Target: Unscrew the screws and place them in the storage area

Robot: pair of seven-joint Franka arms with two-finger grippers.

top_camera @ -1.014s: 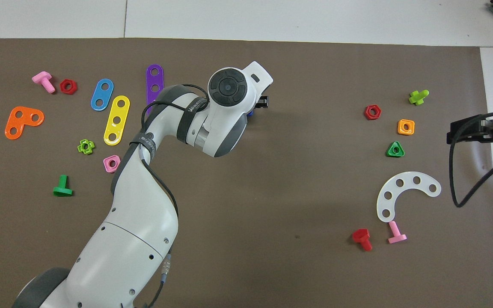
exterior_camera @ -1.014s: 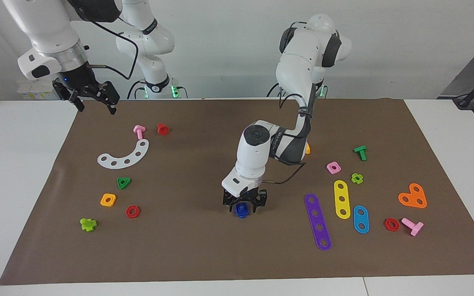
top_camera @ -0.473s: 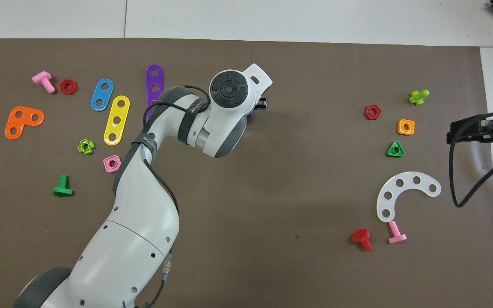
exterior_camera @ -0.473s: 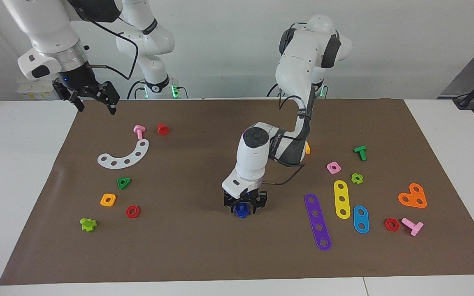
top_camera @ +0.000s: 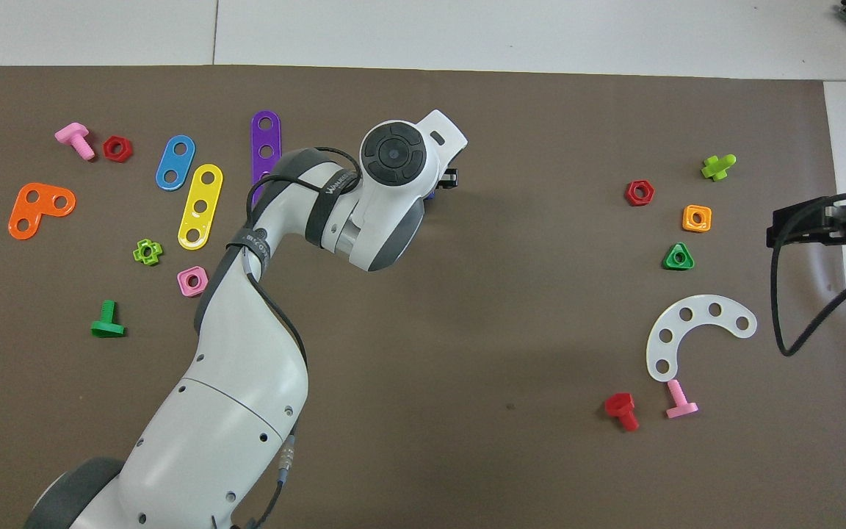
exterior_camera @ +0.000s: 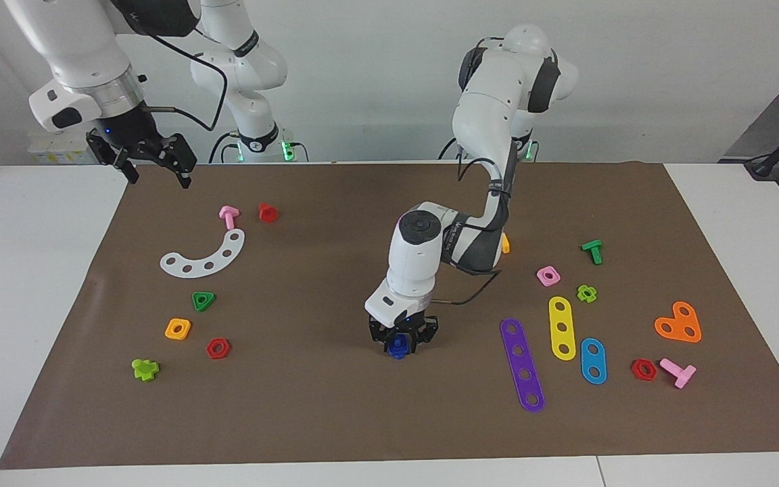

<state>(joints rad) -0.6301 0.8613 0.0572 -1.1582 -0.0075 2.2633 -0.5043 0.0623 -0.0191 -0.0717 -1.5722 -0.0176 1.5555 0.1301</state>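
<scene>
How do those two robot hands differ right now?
The left hand is down at the mat in the middle of the table, closing around a small blue screw; the right hand hangs empty in the air over the mat's edge at its own end, fingers apart, waiting. Both are black two-finger hands on white arms.

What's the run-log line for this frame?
left claw: down, closing on blue screw, mid-mat | right claw: waiting over mat edge | storage area: no blue screw
</scene>
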